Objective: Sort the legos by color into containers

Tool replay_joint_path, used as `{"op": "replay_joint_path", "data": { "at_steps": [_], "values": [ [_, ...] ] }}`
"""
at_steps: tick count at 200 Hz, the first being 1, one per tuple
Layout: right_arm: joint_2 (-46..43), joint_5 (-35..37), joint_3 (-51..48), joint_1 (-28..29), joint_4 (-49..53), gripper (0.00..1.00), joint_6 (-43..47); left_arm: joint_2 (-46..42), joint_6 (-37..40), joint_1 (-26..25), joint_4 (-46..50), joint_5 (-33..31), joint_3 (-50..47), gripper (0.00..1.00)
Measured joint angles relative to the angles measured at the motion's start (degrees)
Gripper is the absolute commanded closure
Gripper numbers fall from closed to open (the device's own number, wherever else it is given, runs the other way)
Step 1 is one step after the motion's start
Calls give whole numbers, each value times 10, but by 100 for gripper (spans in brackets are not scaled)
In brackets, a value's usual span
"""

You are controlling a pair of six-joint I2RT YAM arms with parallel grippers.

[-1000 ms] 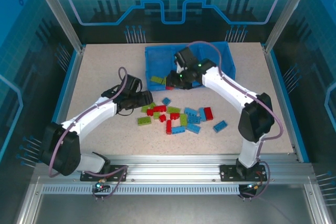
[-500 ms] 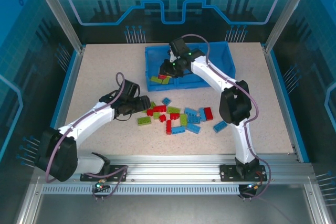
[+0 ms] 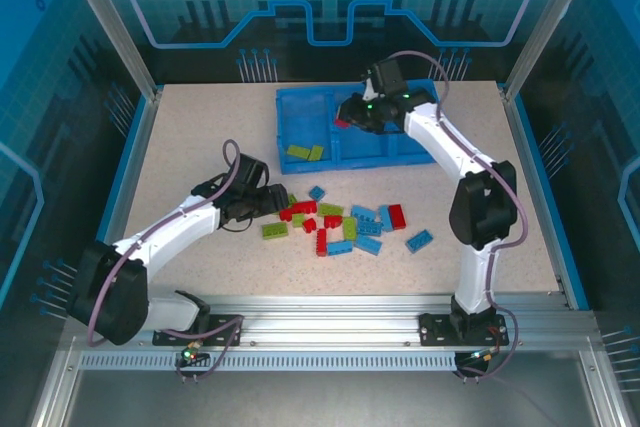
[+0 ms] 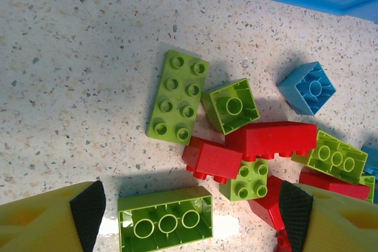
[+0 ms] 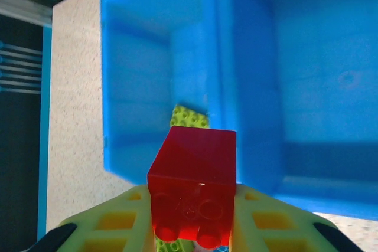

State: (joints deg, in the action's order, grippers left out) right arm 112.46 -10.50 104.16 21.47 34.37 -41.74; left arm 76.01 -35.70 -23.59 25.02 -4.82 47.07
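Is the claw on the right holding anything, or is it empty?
Holding. A red brick sits clamped between the right gripper's fingers, above the blue tray.

The white left arm reaches from lower left toward frame centre, its left gripper (image 4: 189,216) spread wide. The right arm stretches to upper centre, its right gripper (image 3: 348,117) clamped on a small red studded plastic brick (image 5: 192,181).
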Motion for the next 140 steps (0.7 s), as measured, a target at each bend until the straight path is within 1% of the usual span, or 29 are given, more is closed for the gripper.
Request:
{"op": "replay_joint_path", "data": {
  "at_steps": [39,54,69,94,110,140],
  "values": [
    [-3,15,-20,-26,2,70,4,15,-4,-8,0,0,0,18],
    [1,15,-21,-28,4,66,6,21,-4,-11,-1,0,0,19],
    [11,16,-21,-28,7,65,11,25,-4,-16,-1,0,0,18],
    [33,21,-21,-28,15,60,17,31,-4,-28,0,0,1,18],
    [48,25,-18,-28,23,54,20,37,-4,-39,-1,0,6,19],
    [58,26,-16,-28,31,37,28,49,-10,-62,-1,-1,18,19]
  ]
}}
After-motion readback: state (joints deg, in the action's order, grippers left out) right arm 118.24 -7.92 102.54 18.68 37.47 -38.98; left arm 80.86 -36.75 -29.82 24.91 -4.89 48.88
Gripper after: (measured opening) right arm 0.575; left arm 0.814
